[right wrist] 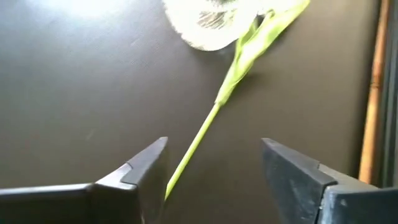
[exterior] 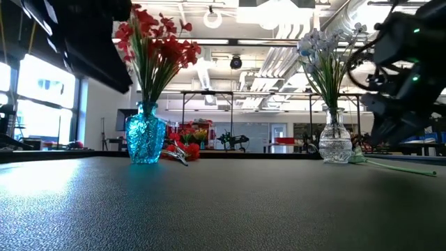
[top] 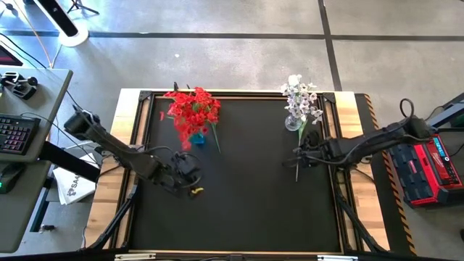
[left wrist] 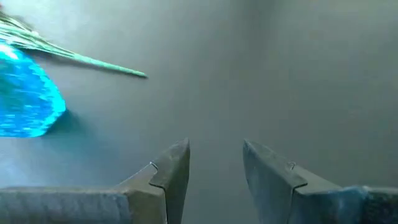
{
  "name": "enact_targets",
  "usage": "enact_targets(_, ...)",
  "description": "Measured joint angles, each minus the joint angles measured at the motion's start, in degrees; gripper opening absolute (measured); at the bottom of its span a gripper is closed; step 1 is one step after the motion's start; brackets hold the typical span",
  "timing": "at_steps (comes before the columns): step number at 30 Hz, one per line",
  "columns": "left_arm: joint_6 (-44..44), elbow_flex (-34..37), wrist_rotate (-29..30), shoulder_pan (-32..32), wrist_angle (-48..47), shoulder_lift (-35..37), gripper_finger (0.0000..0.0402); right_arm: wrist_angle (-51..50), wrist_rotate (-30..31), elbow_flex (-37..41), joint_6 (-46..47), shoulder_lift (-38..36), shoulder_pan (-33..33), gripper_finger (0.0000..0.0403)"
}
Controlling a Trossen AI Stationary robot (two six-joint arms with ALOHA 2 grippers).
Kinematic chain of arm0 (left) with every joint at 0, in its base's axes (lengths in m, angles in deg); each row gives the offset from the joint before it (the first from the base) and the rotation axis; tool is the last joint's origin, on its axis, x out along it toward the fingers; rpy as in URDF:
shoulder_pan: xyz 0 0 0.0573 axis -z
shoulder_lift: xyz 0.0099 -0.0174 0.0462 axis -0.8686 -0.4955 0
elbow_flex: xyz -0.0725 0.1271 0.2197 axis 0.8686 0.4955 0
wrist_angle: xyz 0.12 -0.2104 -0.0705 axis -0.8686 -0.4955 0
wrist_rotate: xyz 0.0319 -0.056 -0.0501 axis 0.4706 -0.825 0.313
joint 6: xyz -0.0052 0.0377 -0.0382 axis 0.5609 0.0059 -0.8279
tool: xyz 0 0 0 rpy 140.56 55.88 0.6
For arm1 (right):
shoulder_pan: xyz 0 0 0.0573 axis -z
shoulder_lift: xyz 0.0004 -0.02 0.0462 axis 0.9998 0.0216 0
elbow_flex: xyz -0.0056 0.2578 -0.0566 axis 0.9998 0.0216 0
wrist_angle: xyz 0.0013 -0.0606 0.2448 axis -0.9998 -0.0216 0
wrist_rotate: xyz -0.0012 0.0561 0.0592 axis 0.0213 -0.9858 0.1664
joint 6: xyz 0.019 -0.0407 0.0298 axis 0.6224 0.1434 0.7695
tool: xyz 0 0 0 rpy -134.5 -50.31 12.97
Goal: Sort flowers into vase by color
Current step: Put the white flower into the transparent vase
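- High view, far left: a grey side desk point(top: 32, 145) carried a black keyboard point(top: 16, 133), apart from the black-topped, wood-edged work table point(top: 239, 210).
- The left gripper point(top: 190, 174) hovered over the left half of the mat, short of the blue vase; in the left wrist view its two grey fingers point(left wrist: 171, 171) stood parted with only bare mat between them, gripping nothing.
- A textured blue glass vase point(exterior: 145, 141) stood near the back left of the table and held a bunch of red artificial flowers on thin green stems point(exterior: 155, 42) (upright, fanning outward at the top).
- Just beside that vase's base, a loose red sprig point(exterior: 182, 151) lay flat on the mat; the left wrist view showed a thin green stem point(left wrist: 93, 60) running out past the blue glass.
- A clear cut-glass vase point(exterior: 335, 144) stood near the back right and held white-blossomed sprigs point(exterior: 327, 43), also upright.
- One pale green stem with a leaf point(right wrist: 214, 112) lay flat on the mat, its upper end at the clear vase's base, and its lower end reaching between the right arm's fingers.
- The right gripper point(top: 303, 157) hung low over that stem, just in front of the clear vase; its fingers point(right wrist: 146, 171) were spread on either side of the stem, not closed on it.
- Beyond the table's right edge sat a red and black case point(top: 429, 168).
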Motion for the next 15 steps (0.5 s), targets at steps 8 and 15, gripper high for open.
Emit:
enact_targets(8, -1.3, 2.2, 2.7, 1.2, 5.4, -4.8, 0.0135, 10.0, -4.3, 0.0, -12.9, 0.3, 8.5, 0.0203)
enact_targets(15, -6.2, 10.7, 4.1, 3.6, 11.1, 0.0, 0.0135, 9.9, -5.4, 0.0, -13.0, 5.6, 11.3, 0.0159)
